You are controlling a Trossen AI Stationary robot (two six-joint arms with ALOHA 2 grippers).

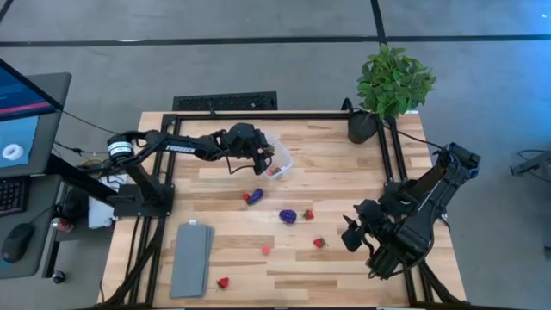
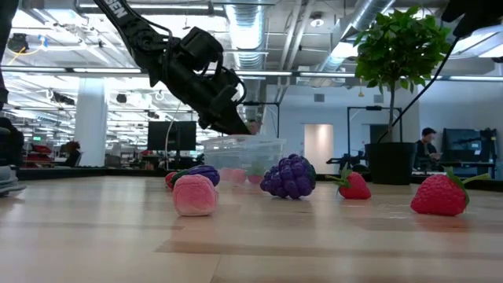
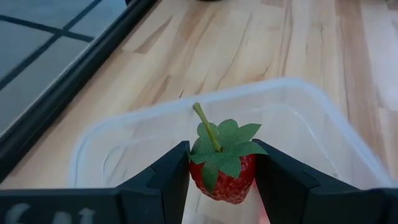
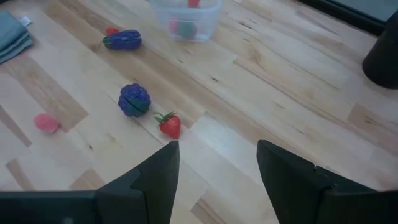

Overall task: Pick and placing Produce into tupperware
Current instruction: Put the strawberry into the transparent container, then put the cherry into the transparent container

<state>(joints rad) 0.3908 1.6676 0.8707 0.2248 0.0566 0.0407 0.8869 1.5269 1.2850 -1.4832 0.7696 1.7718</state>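
Near edge: one strawberry just right of the grey slab, close to the table's near rim. My right gripper hangs over the near right part of the table, fingers part open, nothing in them. Bare wood under it, open room ahead.

Mid-table, scattered: pink piece, second strawberry, grape cluster with a third strawberry just beside it, eggplant further left. Clear lanes between most of them.

Far side: tupperware sits left of centre, bare wood between it and the far frame edge. Red and pink pieces already in it. My left gripper is over the tub's left rim, clamped on a strawberry, stem up, inside the rim line.

Potted plant at far right corner, well clear.
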